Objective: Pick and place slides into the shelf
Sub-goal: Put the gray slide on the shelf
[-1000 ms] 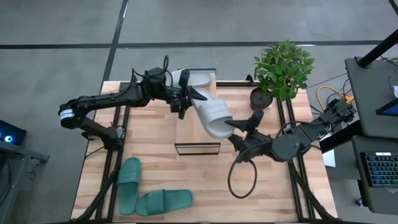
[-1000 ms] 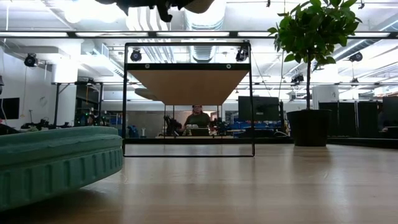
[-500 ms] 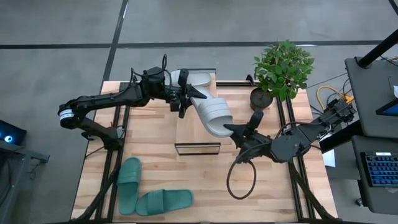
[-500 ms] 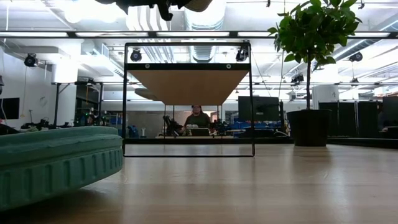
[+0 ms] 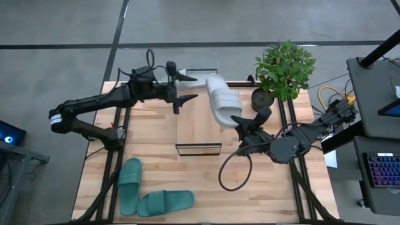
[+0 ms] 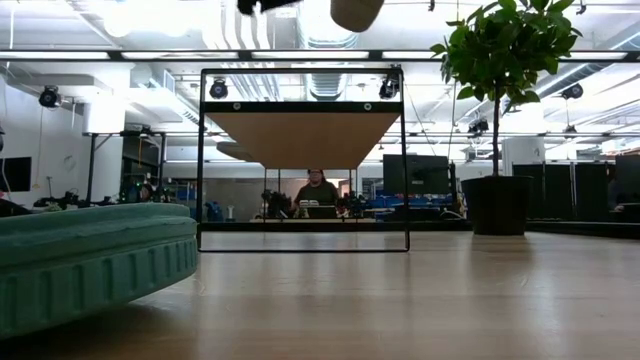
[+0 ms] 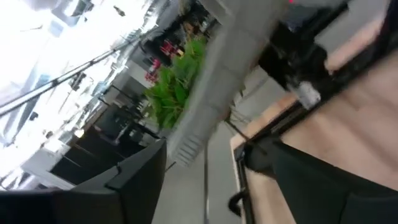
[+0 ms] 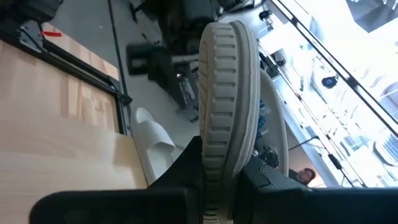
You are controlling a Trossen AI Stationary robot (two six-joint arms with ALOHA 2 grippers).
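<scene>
1. Nearest the front edge of the bench (image 5: 156, 169), two teal slides (image 5: 147, 190) lie flat, side by side and untouched. Both are well apart from the shelf (image 5: 199, 128). Judgement: neither has been handled yet.

2. My right claw (image 5: 240, 125) sits beside the shelf's right edge. The fingers are closed on the rim of a pale grey-white slide (image 5: 222, 106). The right wrist view confirms the hold: the ribbed sole edge (image 8: 225, 99) stands up from between my fingers.

3. The held slide is raised above the far right part of the shelf top, tilted, with one end at my claw. In the low view it (image 6: 357, 12) shows above the shelf frame (image 6: 302, 160), clear of the plank. It is not yet placed.

4. My left claw (image 5: 182, 87) is at the far left of the shelf. Its fingers are spread and hold nothing.

5. A second pale shape (image 5: 195, 77) shows at the shelf's far end, between the two claws. It is the other pale slide.

6. Judgement on progress: one slide in transit, two teal slides pending, one pale slide seated on the shelf.
</scene>
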